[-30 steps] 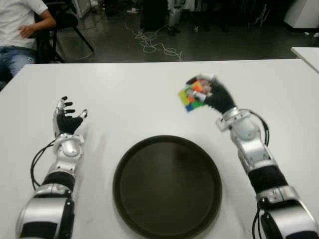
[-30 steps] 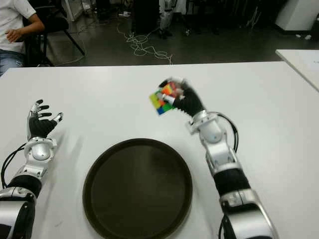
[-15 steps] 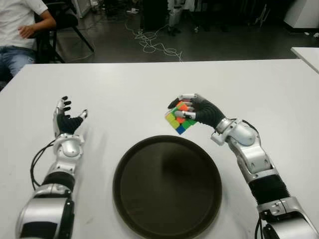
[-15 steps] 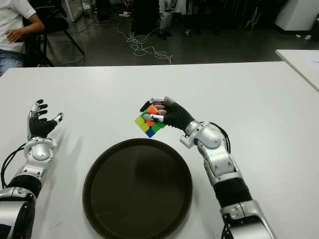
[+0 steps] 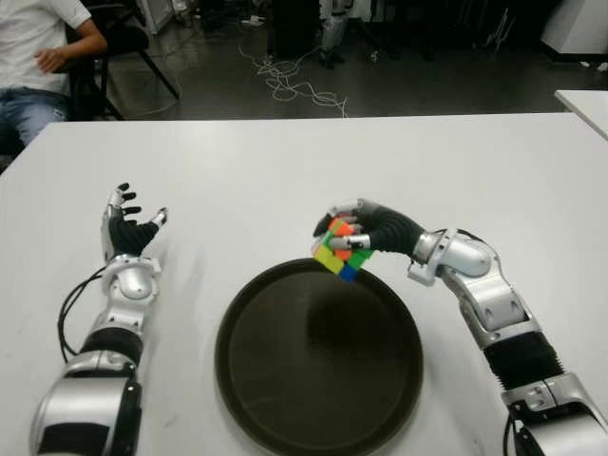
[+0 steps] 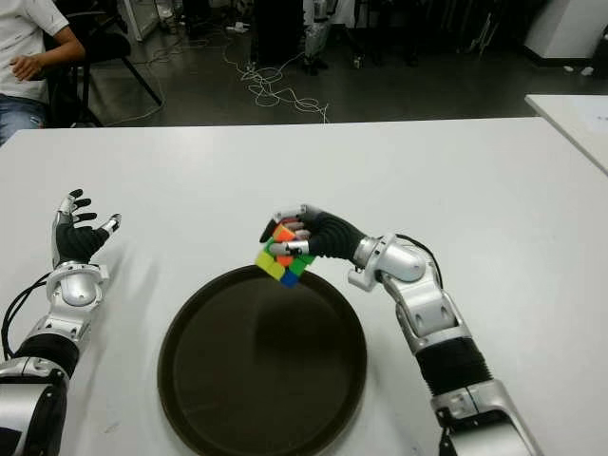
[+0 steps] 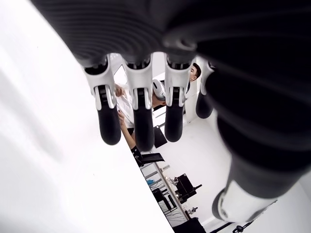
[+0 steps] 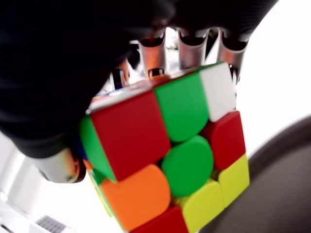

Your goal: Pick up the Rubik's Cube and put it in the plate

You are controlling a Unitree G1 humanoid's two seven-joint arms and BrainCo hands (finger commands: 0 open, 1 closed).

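My right hand [image 5: 353, 234] is shut on the Rubik's Cube [image 5: 340, 252], holding it in the air just over the far rim of the round dark plate [image 5: 285, 380]. The cube is tilted, with yellow, green, orange and blue faces showing. Up close in the right wrist view, the cube [image 8: 170, 150] fills the picture, fingers wrapped over its far side, and the plate's dark rim [image 8: 277, 179] lies just beneath. My left hand [image 5: 128, 228] shows at the left of the white table [image 5: 237, 171], fingers spread and holding nothing.
A person in a white shirt [image 5: 43, 43] sits on a chair beyond the table's far left corner. Cables [image 5: 294, 85] lie on the floor behind. Another white table's corner [image 5: 584, 100] shows at far right.
My right hand has carried the cube down and to the left, from above the table behind the plate to just over the plate's far rim. The left hand has not moved.
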